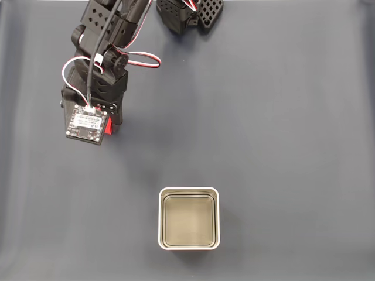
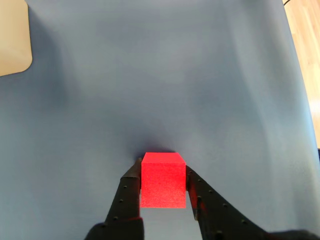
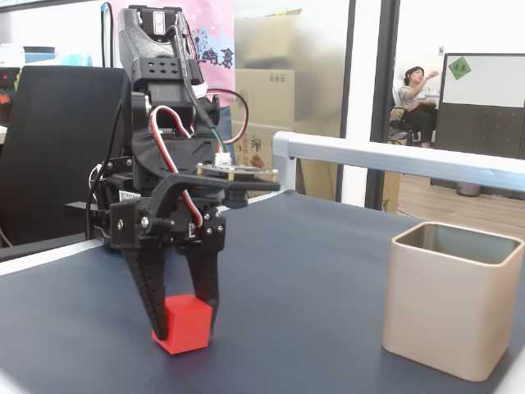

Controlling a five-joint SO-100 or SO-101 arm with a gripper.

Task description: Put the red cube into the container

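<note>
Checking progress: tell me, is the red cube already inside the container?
No, the red cube sits on the table between the gripper fingers, apart from the container.

A matte, grainy red cube (image 2: 163, 181), a smooth satin-metal container (image 3: 449, 300) and a matte blue cloth-covered table (image 2: 165, 85) are being shown.

Cube (image 3: 184, 322) between claw (image 3: 185, 324) fingers, left of container (image 3: 450, 304)

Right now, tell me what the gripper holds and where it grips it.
The gripper holds the red cube, one finger on each of two opposite side faces. The cube's base seems to rest on the table.
</note>
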